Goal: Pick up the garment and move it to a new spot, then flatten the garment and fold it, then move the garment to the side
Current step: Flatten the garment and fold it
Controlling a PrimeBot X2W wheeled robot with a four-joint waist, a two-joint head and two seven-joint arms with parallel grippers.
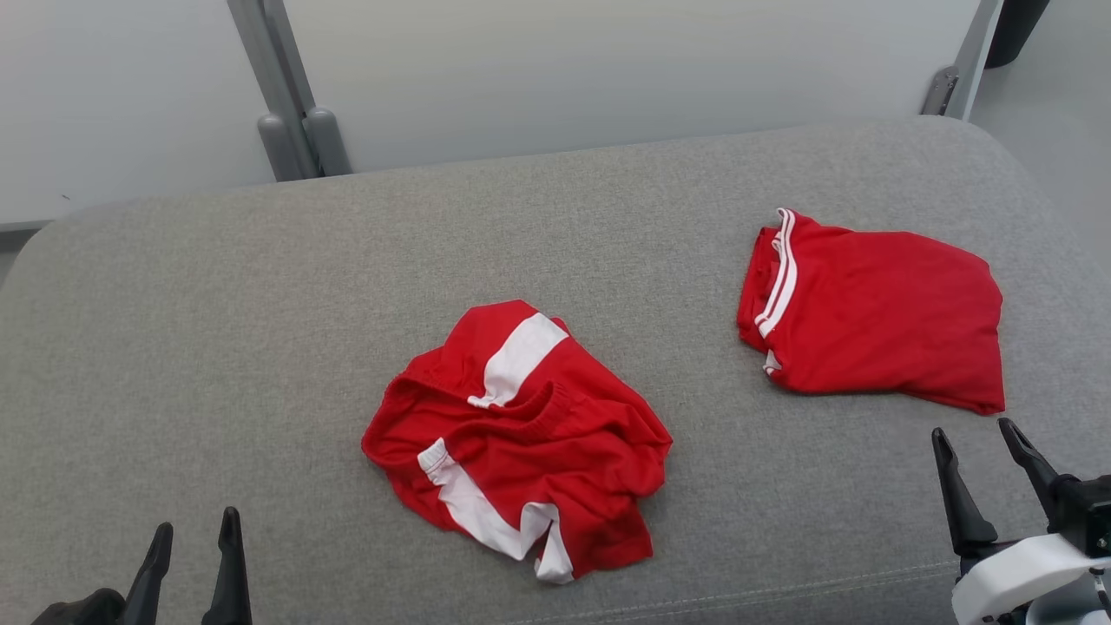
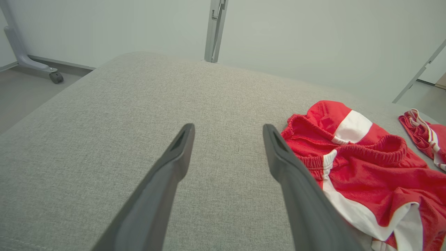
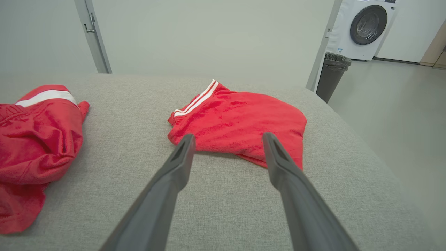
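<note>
Pointing forward over cushion [image 1: 608, 217], left fingers [image 1: 231, 564], right fingers [image 1: 955, 495] spread.

Head view: we lose the left gripper [image 1: 197, 519] below its two dark fingers at the bottom edge. The right gripper [image 1: 972, 427] runs off the bottom right corner. A dark object [image 1: 1015, 30] at top right is clipped by the top edge, and we can't tell what it is.

Left wrist view: the crumpled red shorts with white bands [image 2: 366, 174] are cut by the right and bottom edges, with the near hem behind one finger. The folded red fabric garment with white stripe trim [image 2: 423, 136] is mostly off the right edge.

Right wrist view: the shorts are cut by the left edge, and the folded garment's near edge is partly behind both fingers. The white front-loading washing machine [image 3: 366, 28] is clipped at the top.
</note>
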